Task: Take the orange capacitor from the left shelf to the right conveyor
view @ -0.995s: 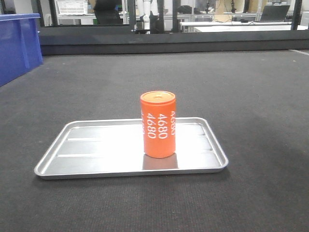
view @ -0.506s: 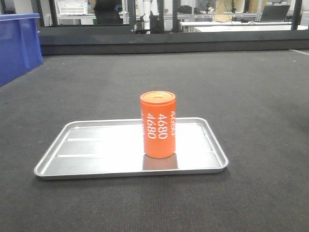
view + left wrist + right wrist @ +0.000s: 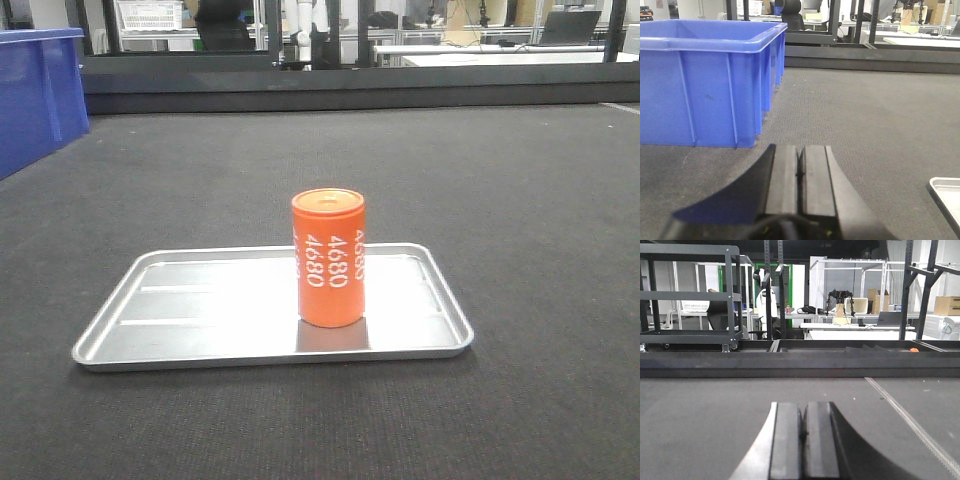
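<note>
In the front view we record the orange capacitor (image 3: 328, 258) standing upright on a shallow silver tray (image 3: 180, 335), right of the tray's centre, its flat top level and white "4680" print running down its side. A faint reflection of the cylinder shows on the tray floor just in front of its base. The tray lies flat on the dark, rough-textured conveyor belt (image 3: 520, 200), which fills most of this view. Neither arm touches the capacitor, and no gripper appears in the front view. At the far left edge we note a blue plastic bin (image 3: 35, 95) resting on the belt, well apart from the tray. From the left wrist camera we see the left gripper (image 3: 800, 172) with its two black fingers pressed together, only a thin seam between them and nothing held; it sits low over the belt. The blue bin's ribbed wall stands ahead and to its left, and a corner of the silver tray (image 3: 946, 195) enters at the lower right. From the right wrist camera the right gripper (image 3: 802, 432) is likewise closed, fingers meeting with nothing between them, above bare belt. Beyond it a dark metal frame rail (image 3: 800, 362) crosses the view, with a black shelving cart (image 3: 690, 295) behind on the left.
</note>
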You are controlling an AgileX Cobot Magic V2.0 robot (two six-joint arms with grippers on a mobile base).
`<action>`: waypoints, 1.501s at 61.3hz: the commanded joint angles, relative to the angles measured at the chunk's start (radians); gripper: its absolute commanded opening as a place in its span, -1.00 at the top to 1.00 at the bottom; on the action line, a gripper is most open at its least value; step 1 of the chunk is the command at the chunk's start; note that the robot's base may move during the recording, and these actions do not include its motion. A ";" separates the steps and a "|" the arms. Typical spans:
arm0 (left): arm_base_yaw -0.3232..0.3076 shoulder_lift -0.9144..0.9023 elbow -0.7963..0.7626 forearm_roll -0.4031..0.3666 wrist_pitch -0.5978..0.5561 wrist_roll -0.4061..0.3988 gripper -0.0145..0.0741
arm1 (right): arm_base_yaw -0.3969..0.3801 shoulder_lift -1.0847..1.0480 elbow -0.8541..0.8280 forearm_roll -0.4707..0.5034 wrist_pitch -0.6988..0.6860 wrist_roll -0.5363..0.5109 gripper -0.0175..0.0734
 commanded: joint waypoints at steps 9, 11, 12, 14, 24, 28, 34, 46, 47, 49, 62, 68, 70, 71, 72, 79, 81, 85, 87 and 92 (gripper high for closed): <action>-0.002 -0.007 0.022 -0.002 -0.090 -0.006 0.96 | -0.006 -0.090 0.124 0.011 -0.075 -0.002 0.50; -0.002 -0.007 0.022 -0.002 -0.090 -0.006 0.96 | -0.006 -0.075 0.130 0.018 -0.069 0.003 0.50; -0.002 -0.007 0.022 -0.002 -0.090 -0.006 0.96 | -0.006 -0.069 0.131 0.018 -0.069 0.004 0.50; -0.002 -0.007 0.022 -0.002 -0.090 -0.006 0.96 | -0.006 -0.058 0.131 0.019 -0.062 0.005 0.50; -0.002 -0.007 0.022 -0.002 -0.090 -0.006 0.96 | -0.006 -0.042 0.144 0.019 -0.074 0.005 0.50; -0.002 -0.007 0.022 -0.002 -0.090 -0.006 0.96 | -0.006 -0.044 0.175 0.019 -0.109 0.005 0.50; -0.002 -0.007 0.022 -0.002 -0.090 -0.006 0.96 | -0.006 -0.047 0.223 0.019 -0.186 0.023 0.50; -0.002 -0.007 0.022 -0.002 -0.090 -0.006 0.96 | -0.002 -0.128 0.221 0.019 -0.154 0.029 0.50; -0.002 -0.007 0.022 -0.002 -0.090 -0.006 0.96 | -0.001 -0.128 0.221 0.019 -0.152 0.029 0.50; -0.002 -0.007 0.022 -0.002 -0.090 -0.006 0.96 | 0.000 -0.121 0.221 0.019 -0.154 0.029 0.50; -0.002 -0.007 0.022 -0.002 -0.090 -0.006 0.96 | 0.007 -0.122 0.222 0.018 -0.102 0.029 0.50; -0.002 -0.007 0.022 -0.002 -0.090 -0.006 0.96 | 0.022 -0.122 0.222 -0.014 -0.102 0.029 0.50; -0.002 -0.007 0.022 -0.002 -0.090 -0.006 0.96 | 0.028 -0.122 0.222 -0.023 -0.104 0.029 0.50; -0.002 -0.007 0.022 -0.002 -0.090 -0.006 0.96 | 0.031 -0.122 0.222 -0.026 -0.105 0.029 0.50; -0.002 -0.007 0.022 -0.002 -0.090 -0.006 0.96 | 0.032 -0.122 0.222 -0.026 -0.105 0.029 0.50; -0.002 -0.007 0.022 -0.002 -0.090 -0.006 0.96 | 0.035 -0.122 0.222 -0.023 -0.107 0.033 0.50; -0.002 -0.007 0.022 -0.002 -0.090 -0.006 0.96 | 0.035 -0.122 0.222 -0.019 -0.112 0.033 0.50; -0.002 -0.007 0.022 -0.002 -0.090 -0.006 0.96 | 0.035 -0.122 0.222 -0.014 -0.119 0.033 0.50; -0.002 -0.007 0.022 -0.002 -0.090 -0.006 0.96 | 0.035 -0.122 0.222 -0.014 -0.120 0.033 0.50; -0.002 -0.007 0.022 -0.002 -0.090 -0.006 0.96 | 0.035 -0.122 0.222 -0.014 -0.127 0.033 0.50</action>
